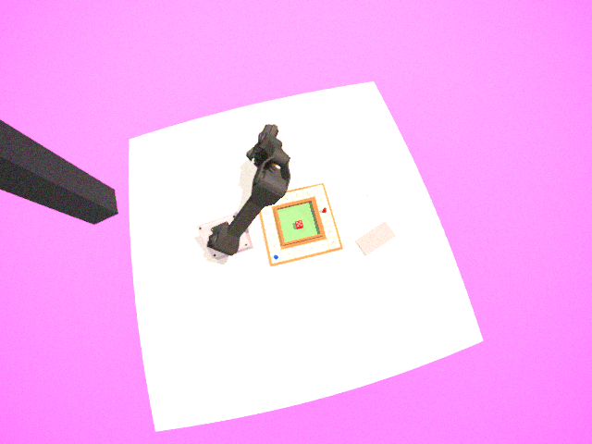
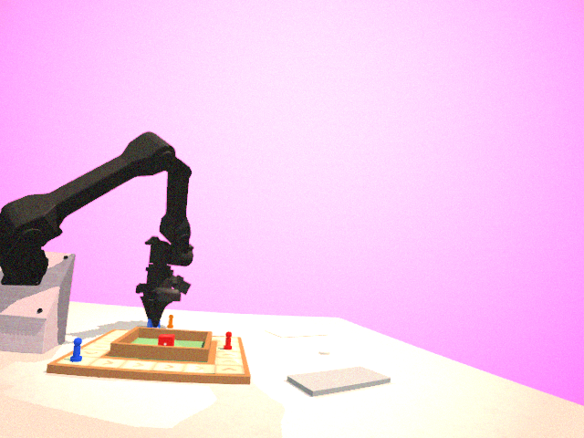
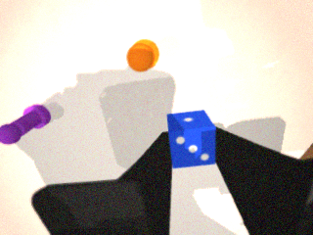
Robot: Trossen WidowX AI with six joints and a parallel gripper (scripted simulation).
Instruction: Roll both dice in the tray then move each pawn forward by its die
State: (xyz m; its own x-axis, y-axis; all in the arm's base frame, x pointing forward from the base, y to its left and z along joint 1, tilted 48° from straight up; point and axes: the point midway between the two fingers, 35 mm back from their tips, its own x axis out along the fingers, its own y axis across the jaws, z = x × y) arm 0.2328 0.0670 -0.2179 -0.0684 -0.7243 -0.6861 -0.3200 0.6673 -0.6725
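My gripper (image 2: 155, 324) (image 3: 188, 135) is shut on the blue die (image 2: 150, 323) (image 3: 193, 147), low over the table beyond the board (image 1: 305, 251) (image 2: 151, 375). Whether the die touches the table is unclear. In the top view the arm hides it. The red die (image 1: 299, 224) (image 2: 165, 339) lies in the green-floored tray (image 1: 279, 229) (image 2: 160, 352), with several pips on top. The red pawn (image 1: 324, 210) (image 2: 228, 340) stands on the board's right side. The blue pawn (image 1: 276, 256) (image 2: 76, 349) stands at its near left corner.
An orange pawn (image 2: 171, 321) (image 3: 142, 56) stands close to the gripper. A purple pawn (image 3: 24, 123) is at the left of the wrist view. A flat grey slab (image 1: 375, 238) (image 2: 338, 380) and a small white disc (image 2: 324, 351) lie right of the board. The tray walls rise above the board.
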